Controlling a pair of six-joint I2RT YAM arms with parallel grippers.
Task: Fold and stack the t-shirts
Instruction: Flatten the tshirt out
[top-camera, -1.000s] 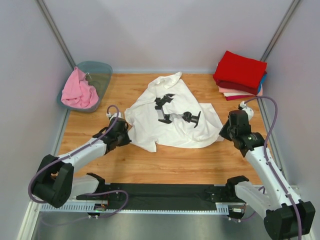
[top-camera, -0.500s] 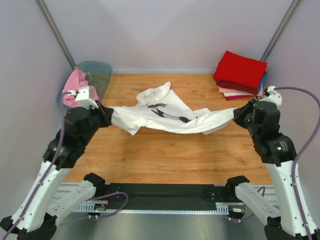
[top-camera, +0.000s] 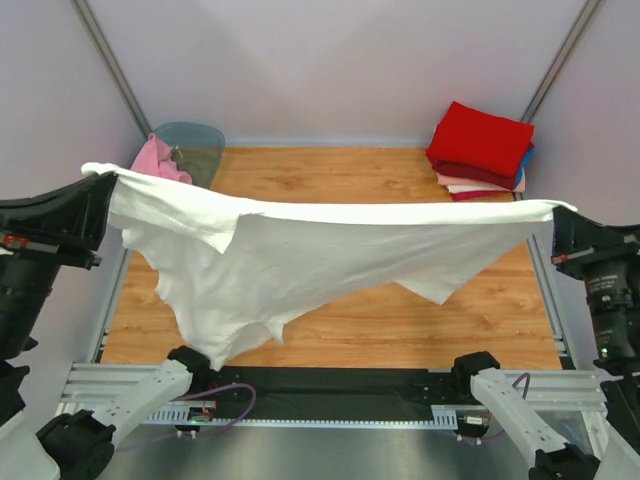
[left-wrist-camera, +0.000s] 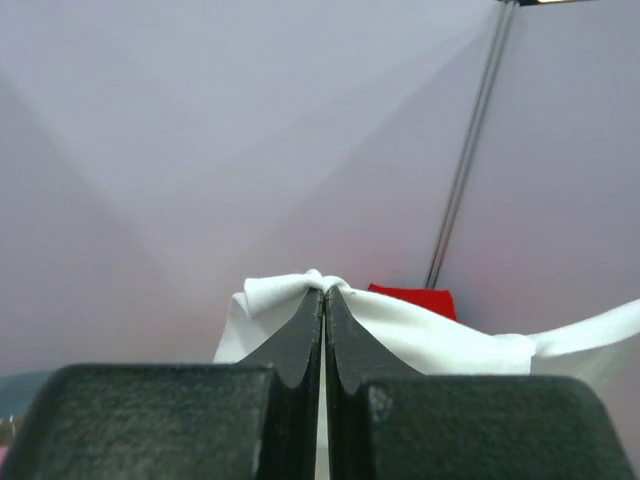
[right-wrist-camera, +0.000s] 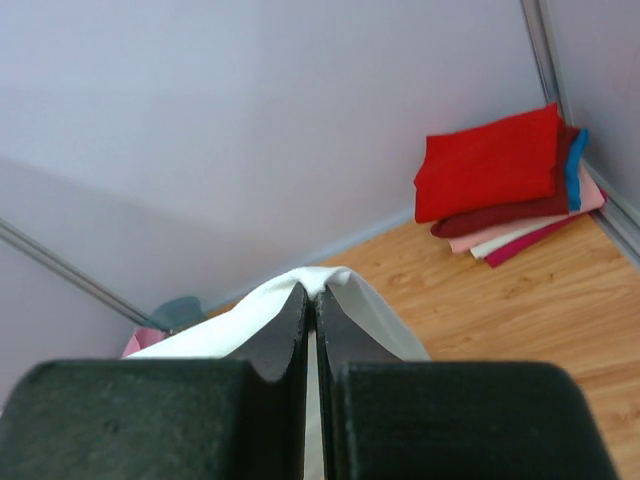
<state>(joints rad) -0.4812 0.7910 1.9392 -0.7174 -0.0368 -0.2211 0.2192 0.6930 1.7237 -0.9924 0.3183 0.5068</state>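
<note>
A large white t-shirt (top-camera: 300, 255) hangs stretched in the air across the whole table, held taut along its top edge. My left gripper (top-camera: 100, 185) is shut on its left end, with white cloth (left-wrist-camera: 290, 300) bunched at the fingertips. My right gripper (top-camera: 555, 212) is shut on its right end, cloth (right-wrist-camera: 335, 285) pinched between the jaws. The shirt's lower part droops in points toward the near edge. A stack of folded t-shirts (top-camera: 482, 150), red on top with blue, peach and dark red below, sits at the back right (right-wrist-camera: 500, 170). A pink t-shirt (top-camera: 155, 160) lies in the tub.
A translucent grey-green tub (top-camera: 195, 145) stands at the back left, partly hidden behind the raised shirt. The wooden tabletop (top-camera: 470, 320) shows below the cloth. Pale walls enclose the table on three sides, with metal posts in the back corners.
Both arms rose and pulled apart, lifting the white shirt off the table from a crumpled heap to a wide, taut sheet in the air. Its black print no longer shows.
</note>
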